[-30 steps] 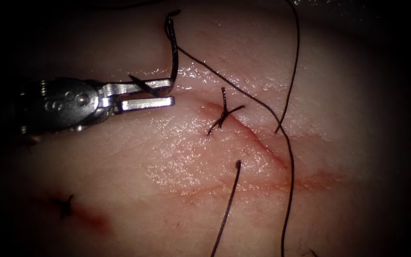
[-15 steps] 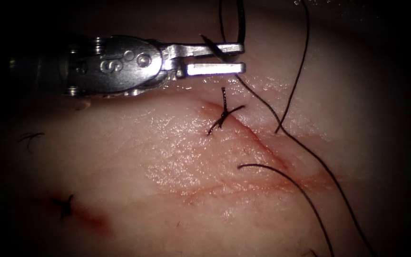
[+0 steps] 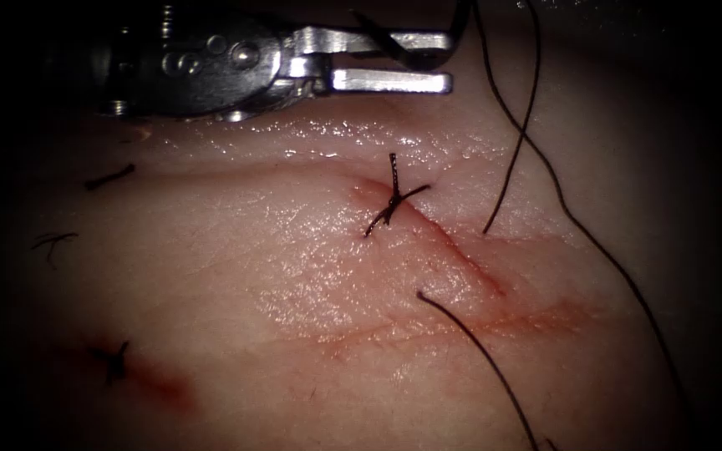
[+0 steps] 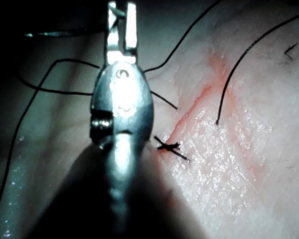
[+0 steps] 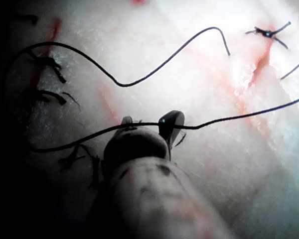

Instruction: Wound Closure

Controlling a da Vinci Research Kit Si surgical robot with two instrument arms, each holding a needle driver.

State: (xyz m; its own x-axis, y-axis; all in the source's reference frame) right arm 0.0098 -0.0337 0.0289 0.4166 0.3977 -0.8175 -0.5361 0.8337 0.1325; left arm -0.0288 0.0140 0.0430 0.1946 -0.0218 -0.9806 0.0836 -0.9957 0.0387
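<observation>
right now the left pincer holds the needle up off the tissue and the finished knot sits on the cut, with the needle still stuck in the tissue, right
Not quite. The needle is not in the tissue: the endoscope view shows it clear of the surface, held near its pointed tip in the left pincer. The rest stands: the finished knot sits on the cut.

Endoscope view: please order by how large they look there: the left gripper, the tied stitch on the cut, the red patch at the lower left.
1. Left gripper, clearly largest, though nearer the camera.
2. Red patch and tied stitch look about alike; I would not rank them.
</observation>
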